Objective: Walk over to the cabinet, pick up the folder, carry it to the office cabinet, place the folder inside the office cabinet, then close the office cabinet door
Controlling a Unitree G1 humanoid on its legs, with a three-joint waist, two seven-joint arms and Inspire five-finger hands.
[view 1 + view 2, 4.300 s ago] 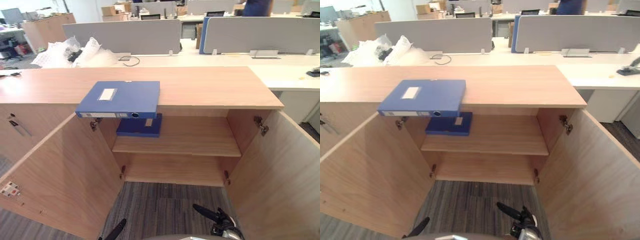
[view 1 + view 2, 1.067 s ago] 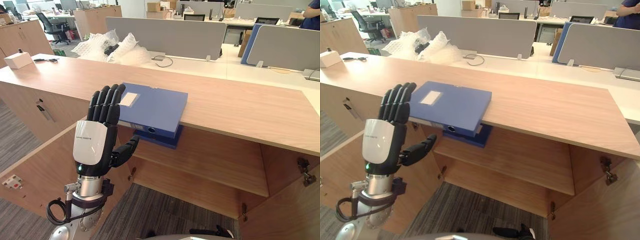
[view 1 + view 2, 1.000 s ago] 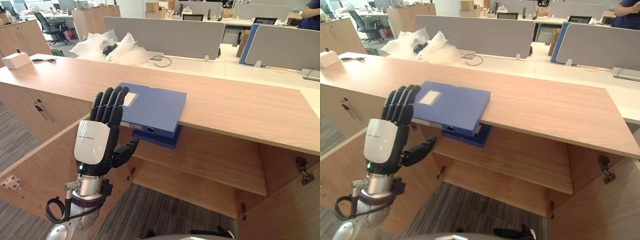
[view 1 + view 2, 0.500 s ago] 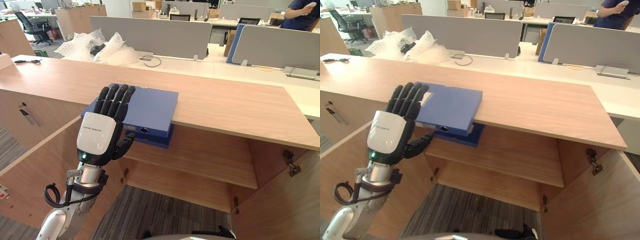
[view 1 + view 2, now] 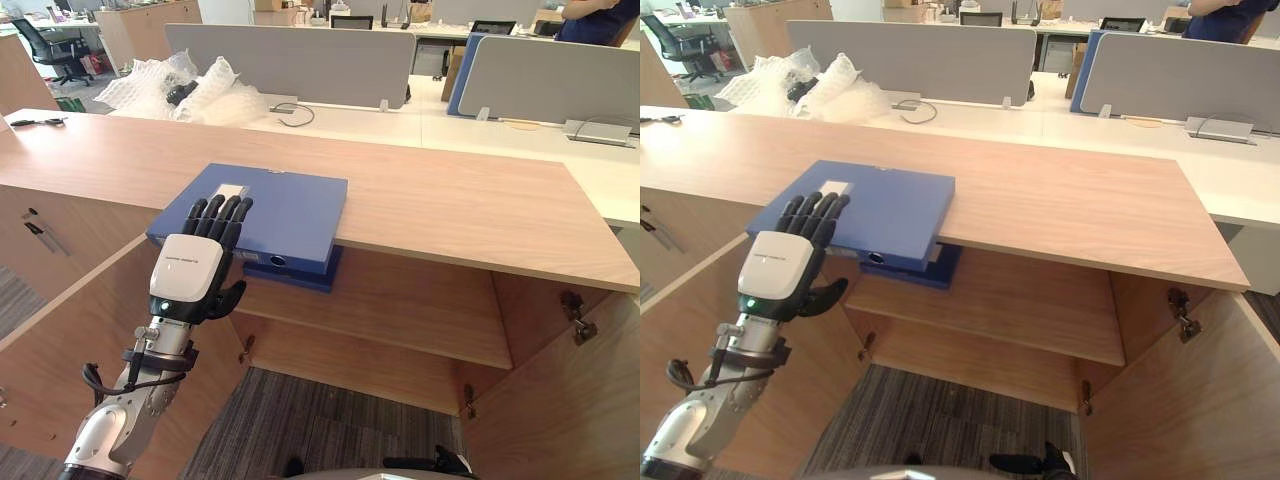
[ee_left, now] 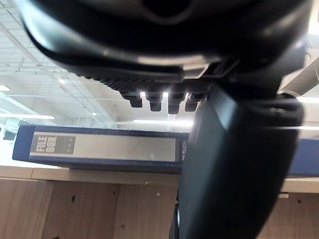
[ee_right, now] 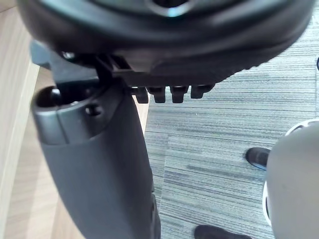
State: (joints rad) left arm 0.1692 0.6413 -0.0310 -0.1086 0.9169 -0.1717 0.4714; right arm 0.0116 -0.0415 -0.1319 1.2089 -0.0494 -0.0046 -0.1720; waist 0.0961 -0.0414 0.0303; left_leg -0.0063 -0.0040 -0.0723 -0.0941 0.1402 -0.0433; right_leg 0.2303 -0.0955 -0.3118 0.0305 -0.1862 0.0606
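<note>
Left hand is open: straight fingers hover above the near-left corner of the blue folder, thumb sticks out below the folder's front edge, not clamped. Folder lies flat on the cabinet top, its near edge overhanging the front. A second blue folder sits on the upper shelf right underneath. Both cabinet doors are swung open. Right hand hangs over grey carpet, fingers relaxed, holding nothing.
</note>
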